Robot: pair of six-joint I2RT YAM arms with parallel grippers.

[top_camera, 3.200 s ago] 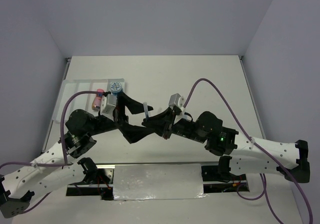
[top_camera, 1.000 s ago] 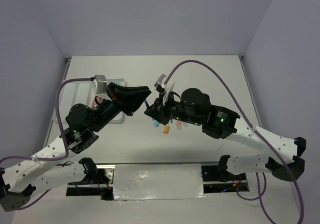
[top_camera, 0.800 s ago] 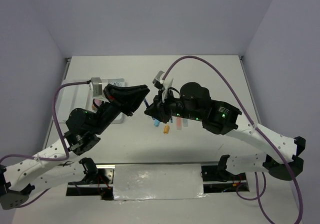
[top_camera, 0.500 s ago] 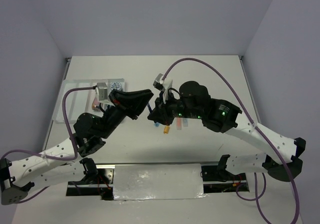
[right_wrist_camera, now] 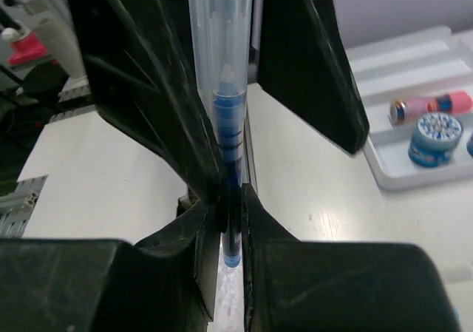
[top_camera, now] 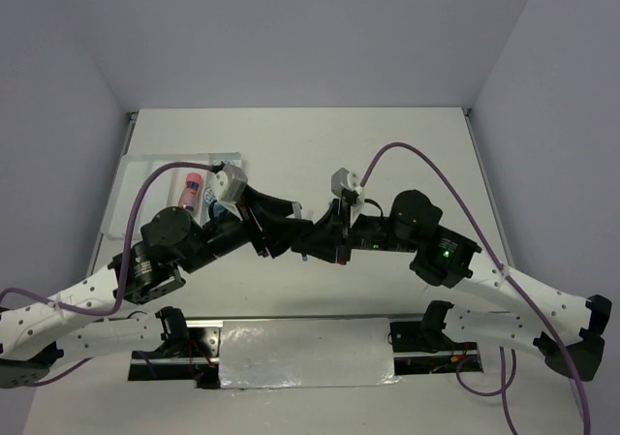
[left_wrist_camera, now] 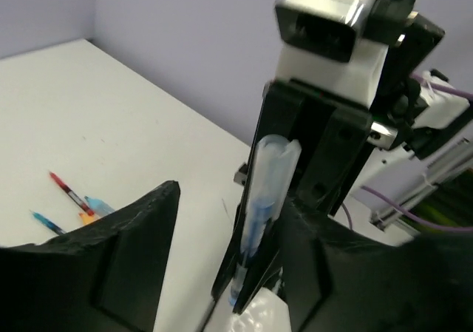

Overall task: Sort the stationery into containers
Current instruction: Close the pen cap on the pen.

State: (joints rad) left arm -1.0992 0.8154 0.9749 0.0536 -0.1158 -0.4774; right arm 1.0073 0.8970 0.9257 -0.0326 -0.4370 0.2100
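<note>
Hand-over of a capped blue pen [right_wrist_camera: 225, 125] above the tabletop [top_camera: 387, 154]: the right hand [right_wrist_camera: 230, 210] is clamped on one end of it, and the left hand [left_wrist_camera: 233, 221] stands apart, one finger on either side. The next move probably calls for the left hand to close on the pen before the right lets go. It would then carry the pen to the white tray [right_wrist_camera: 414, 69] on the left.

Both arms meet over the middle of the desk [top_camera: 387, 154].
Left end effector [top_camera: 286, 225] and right end effector [top_camera: 312, 243] sit close together; white tray [top_camera: 163, 195] at left holds a pink-orange cylinder [top_camera: 191, 185].
</note>
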